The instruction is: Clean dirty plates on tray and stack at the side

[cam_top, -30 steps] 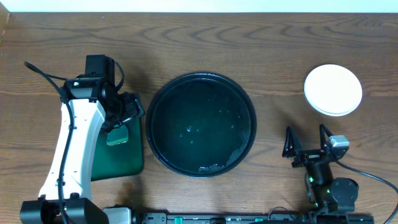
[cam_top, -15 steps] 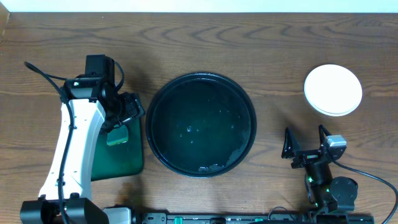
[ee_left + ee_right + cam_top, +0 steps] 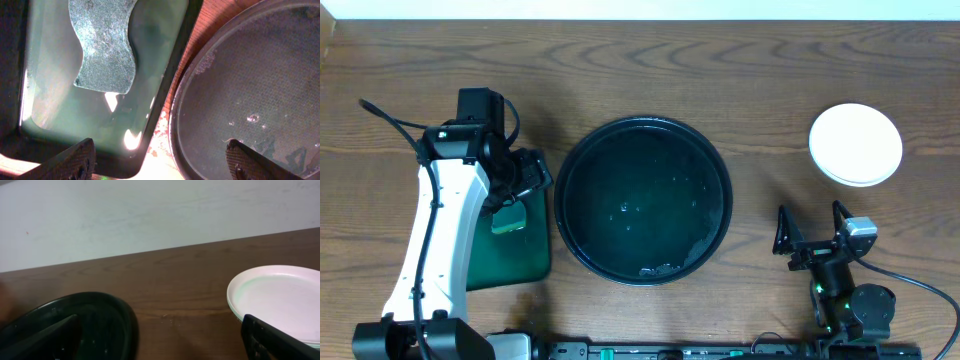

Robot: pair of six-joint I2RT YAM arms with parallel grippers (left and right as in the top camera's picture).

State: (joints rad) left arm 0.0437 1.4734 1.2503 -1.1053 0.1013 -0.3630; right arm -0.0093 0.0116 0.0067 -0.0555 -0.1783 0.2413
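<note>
Overhead: plates being shown stacked clear of the tray

The plates (image 3: 855, 145) are being seen in one stack on the counter (image 3: 760, 80), at its far right and well apart from the tray (image 3: 640, 170). In the right wrist view a white plate is lying on top with pale mint rims showing beneath. The tray is sitting mid-counter, and only droplets and a smear are being seen on its glossy black floor. The left jaws are being held spread above the gap between the tray's rim and a smaller dark green tray (image 3: 510, 260), nothing being pinched. A wavy-edged green pad (image 3: 102, 45) is lying in that green tray. The right jaws are being held wide apart and empty, near the counter's front edge, between the tray and the plates
</note>
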